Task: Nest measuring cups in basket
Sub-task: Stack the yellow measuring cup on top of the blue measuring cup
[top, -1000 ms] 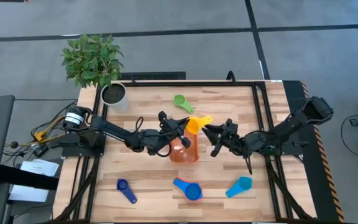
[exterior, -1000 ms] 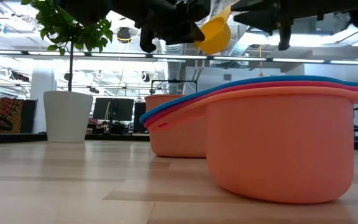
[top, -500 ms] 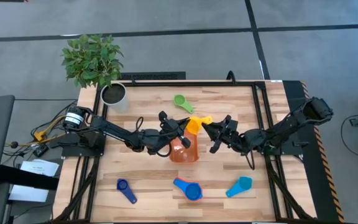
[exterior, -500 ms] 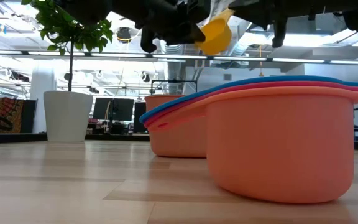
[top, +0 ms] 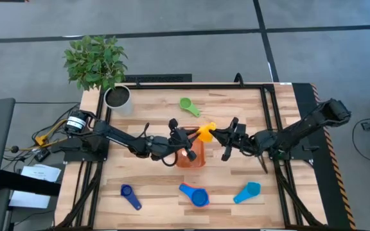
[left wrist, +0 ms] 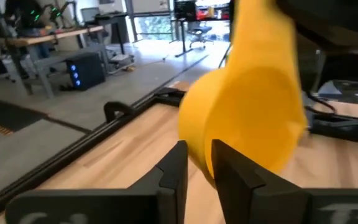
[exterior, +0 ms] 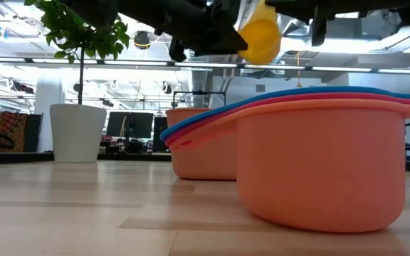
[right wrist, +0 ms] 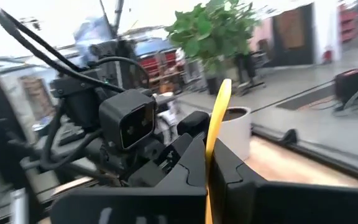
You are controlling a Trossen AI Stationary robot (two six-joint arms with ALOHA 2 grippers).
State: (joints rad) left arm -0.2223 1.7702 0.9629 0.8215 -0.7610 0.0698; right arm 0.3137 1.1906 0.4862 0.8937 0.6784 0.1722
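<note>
Item: yellow cup [top: 205, 133], held in the air at table centre, just above the basket [top: 190, 154]. Right gripper [top: 221, 135]: clamped on the cup's flat handle; in the right wrist view the handle [right wrist: 217, 134] stands edge-on betw. its two fingers, pinched tight. Left gripper [top: 188, 136]: just beside the cup on the opposite side, fingers only a little apart; in the left wrist view the cup bowl [left wrist: 244, 121] sits right past the fingertips [left wrist: 176, 165], looks clear of them, contact uncertain. Low view: cup [exterior: 260, 35] hangs high under both dark arms, bowl pointing down toward the table. Basket: orange, directly under the two grippers, on the wood table [top: 153, 176]; contents not clear from above, partly hidden by the left gripper. Green cup [top: 187, 104]: beyond the grippers, toward the table's far edge, well apart. Dark blue cup [top: 130, 196]: near edge, on the left arm's side, well apart. Blue cup nested in an orange one: near edge, roughly below the basket. Light blue cup [top: 248, 192]: near edge, on the right arm's side, below the right gripper. White plant pot [top: 117, 97] w. green plant [top: 95, 61]: far corner, left arm's side.
</note>
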